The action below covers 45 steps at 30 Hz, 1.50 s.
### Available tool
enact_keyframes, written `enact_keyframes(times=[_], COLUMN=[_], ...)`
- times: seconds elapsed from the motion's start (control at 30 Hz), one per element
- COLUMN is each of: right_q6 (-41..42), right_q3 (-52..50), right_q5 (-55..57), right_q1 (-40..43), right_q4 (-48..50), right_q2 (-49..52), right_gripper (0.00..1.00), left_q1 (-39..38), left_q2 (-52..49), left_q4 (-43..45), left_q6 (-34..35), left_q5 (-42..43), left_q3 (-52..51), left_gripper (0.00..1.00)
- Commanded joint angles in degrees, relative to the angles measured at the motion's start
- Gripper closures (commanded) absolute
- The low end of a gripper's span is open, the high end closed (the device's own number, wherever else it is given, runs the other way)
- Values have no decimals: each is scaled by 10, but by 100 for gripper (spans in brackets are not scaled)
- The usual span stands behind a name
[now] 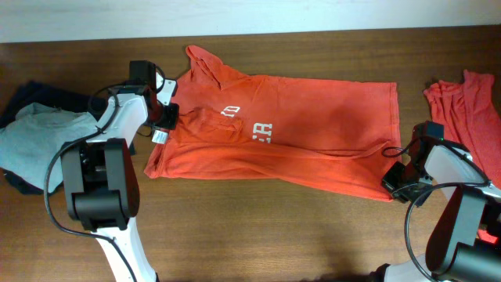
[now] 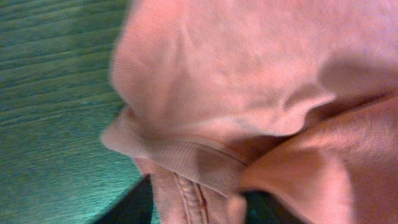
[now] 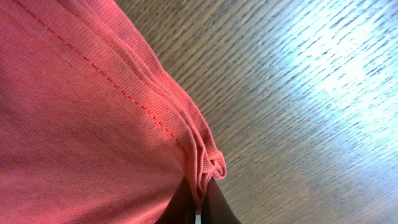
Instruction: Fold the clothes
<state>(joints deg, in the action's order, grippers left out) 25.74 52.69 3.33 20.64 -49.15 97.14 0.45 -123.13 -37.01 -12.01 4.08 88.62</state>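
Dark wooden table (image 1: 258, 235) with the orange-red T-shirt (image 1: 313, 141) spread across the middle, white lettering showing, collar end toward the left. Right gripper (image 1: 394, 178) is clamped tight on the hem corner at the shirt's right end. Left gripper (image 1: 166, 117) has bunched collar-side fabric sitting between its jaws, though honestly can't tell if it's actually pinching it

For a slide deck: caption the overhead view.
Orange T-shirt spread on table; right gripper pinches its hem, left gripper at the opposite end.
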Motion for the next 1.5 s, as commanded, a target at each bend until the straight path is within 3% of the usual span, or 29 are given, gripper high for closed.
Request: enact_keyframes(times=[0.0, 0.17, 0.27, 0.3, 0.33, 0.37, 0.43, 0.57, 0.67, 0.8, 0.9, 1.3, 1.4, 1.47], right_q6=[9, 9, 9, 9, 9, 9, 9, 9, 9, 9, 9, 9, 9, 9], right_q3=[9, 9, 9, 9, 9, 9, 9, 9, 9, 9, 9, 9, 9, 9], right_q5=[32, 32, 32, 32, 32, 32, 32, 32, 32, 32, 32, 32, 32, 32], right_q1=[1, 1, 1, 1, 1, 1, 1, 1, 1, 1, 1, 1, 1, 1], right_q4=[-2, -4, -4, -4, -4, -5, -6, -6, -6, -5, -5, -6, -6, -6], right_q2=[7, 7, 7, 7, 7, 7, 7, 7, 7, 7, 7, 7, 7, 7], right_gripper=[96, 96, 96, 96, 96, 96, 96, 96, 96, 96, 96, 96, 96, 96], left_q1=[2, 2, 2, 2, 2, 2, 2, 2, 4, 24, 33, 0, 0, -1], left_q2=[-3, -3, -3, -3, -3, -3, -3, -3, 4, 54, 85, 58, 58, 58], left_q4=[6, 6, 3, -1, -5, -12, -21, -31, -51, -39, -31, -50, -52, -50], left_q6=[24, 24, 23, 23, 23, 23, 23, 23, 23, 34, 34, 3, -18, -18], left_q5=[-9, -9, 4, 15, 28, 42, 43, 44, 45, 46, 50, 105, 105, 99], left_q3=[0, 0, 0, 0, 0, 0, 0, 0, 2, 16, 21, -32, -33, -46], left_gripper=[87, 91, 87, 70, 44, 32, 27, 29, 46, 46, 38, 38, 44, 55])
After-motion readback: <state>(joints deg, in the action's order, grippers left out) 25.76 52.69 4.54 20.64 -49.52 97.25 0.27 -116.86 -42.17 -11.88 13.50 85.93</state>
